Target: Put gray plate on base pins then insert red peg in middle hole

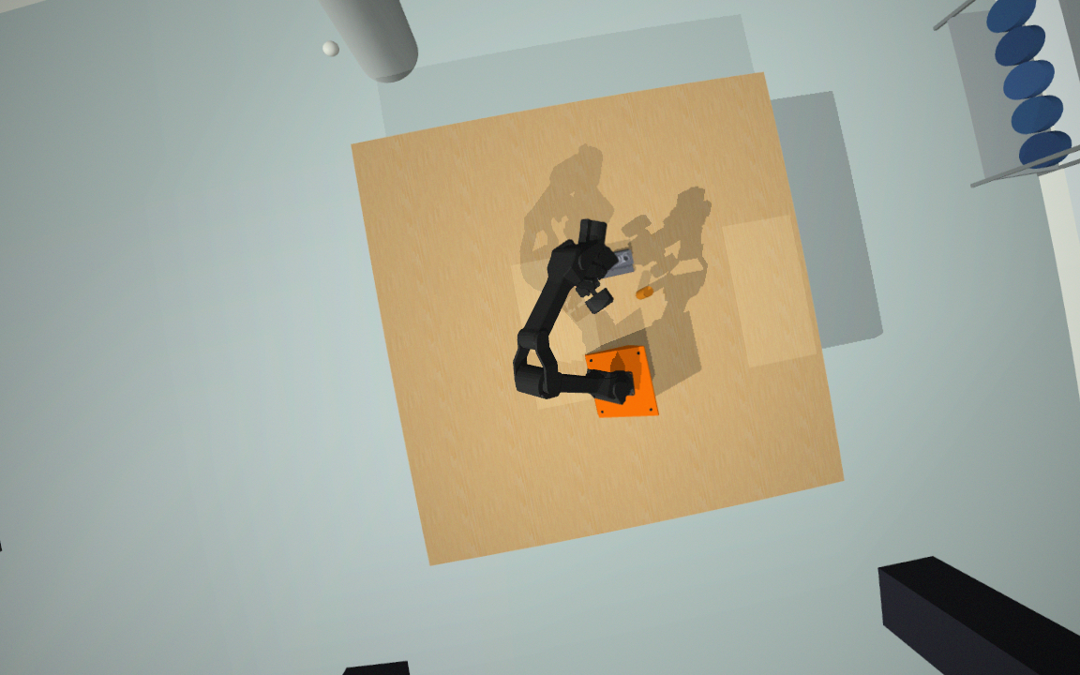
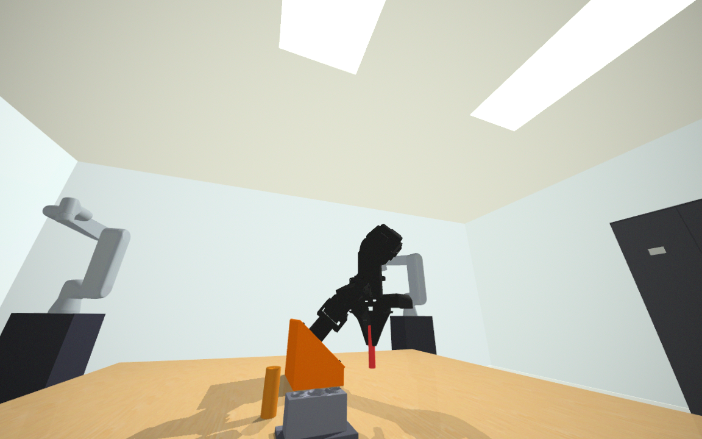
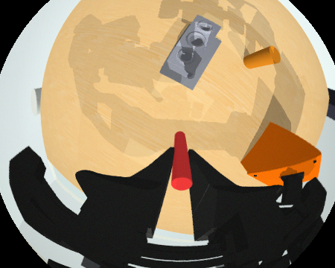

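My gripper (image 2: 371,342) (image 3: 181,152) is shut on the red peg (image 2: 372,359) (image 3: 181,167). The peg hangs roughly upright, its lower part below the fingertips, clear above the table. The gray block with three round holes in its top (image 1: 626,262) (image 2: 315,413) (image 3: 176,65) stands upright on its wider foot (image 2: 351,433). In the wrist view it lies ahead of the peg, not under it. The arm hides part of it in the top view. I cannot tell plate and base apart here, and the pins are not plainly visible.
An orange cylinder (image 1: 643,292) (image 2: 270,392) (image 3: 262,56) stands beside the gray block. The arm's orange mount (image 1: 627,405) (image 2: 312,368) (image 3: 279,149) sits on the wooden table (image 1: 459,470). Arm shadows fall around the block.
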Action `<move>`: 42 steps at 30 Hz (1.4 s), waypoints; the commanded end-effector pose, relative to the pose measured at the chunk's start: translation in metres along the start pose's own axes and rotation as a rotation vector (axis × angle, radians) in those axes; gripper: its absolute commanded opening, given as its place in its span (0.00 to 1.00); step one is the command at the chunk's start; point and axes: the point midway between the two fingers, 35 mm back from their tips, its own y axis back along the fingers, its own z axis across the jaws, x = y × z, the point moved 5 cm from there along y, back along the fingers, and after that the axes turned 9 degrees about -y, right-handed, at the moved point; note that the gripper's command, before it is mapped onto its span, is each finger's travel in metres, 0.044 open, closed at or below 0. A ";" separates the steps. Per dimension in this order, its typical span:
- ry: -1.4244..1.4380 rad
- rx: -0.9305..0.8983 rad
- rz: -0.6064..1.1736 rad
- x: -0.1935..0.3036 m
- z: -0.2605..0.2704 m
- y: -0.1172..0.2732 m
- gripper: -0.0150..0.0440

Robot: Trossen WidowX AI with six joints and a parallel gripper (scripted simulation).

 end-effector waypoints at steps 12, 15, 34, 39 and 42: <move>0.000 0.003 -0.007 -0.045 0.012 0.001 0.25; -0.001 0.003 -0.007 -0.054 0.014 0.001 0.25; 0.006 0.004 -0.003 -0.115 0.017 -0.002 0.25; 0.008 0.003 -0.001 -0.131 0.016 -0.004 0.25; 0.009 0.003 -0.001 -0.136 0.015 -0.005 0.25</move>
